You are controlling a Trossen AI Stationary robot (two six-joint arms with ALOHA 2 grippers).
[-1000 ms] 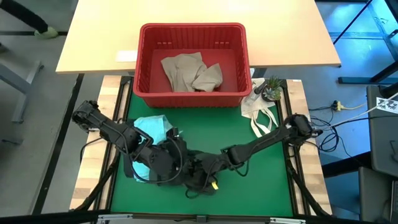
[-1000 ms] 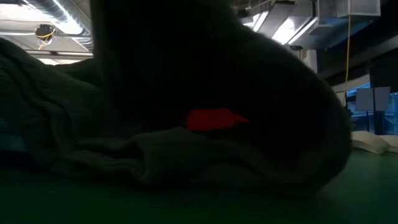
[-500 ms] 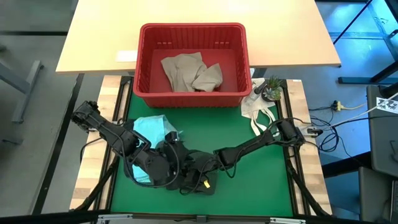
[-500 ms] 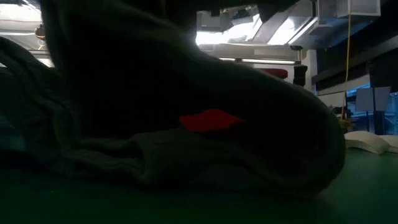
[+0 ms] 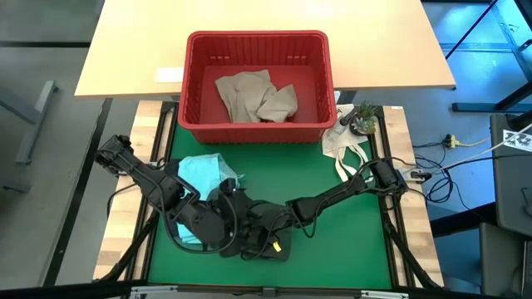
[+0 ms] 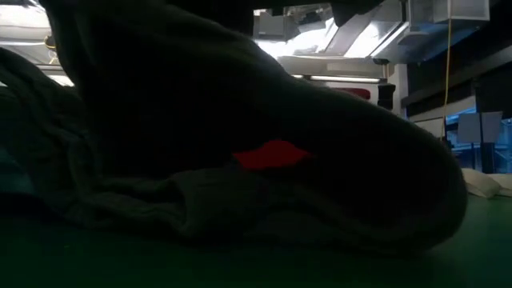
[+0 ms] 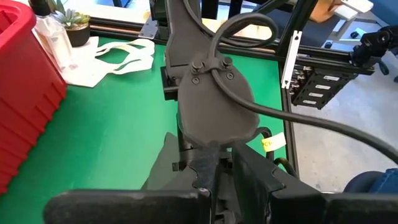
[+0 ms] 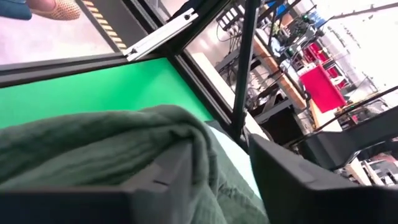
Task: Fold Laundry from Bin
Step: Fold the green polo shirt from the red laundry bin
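green mat (image 5: 332, 249) under both pincers, left pincer (image 5: 237, 241) shut with no garment in it, right pincer (image 5: 262, 237) state unclear

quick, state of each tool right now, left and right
left tool: high over the green mat, shut
right tool: fingers apart around the dark olive garment

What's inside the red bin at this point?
In the high view, the red bin holds one crumpled beige-tan garment, with bare red floor around it. Whatever might lie beneath that garment is covered and cannot be seen.
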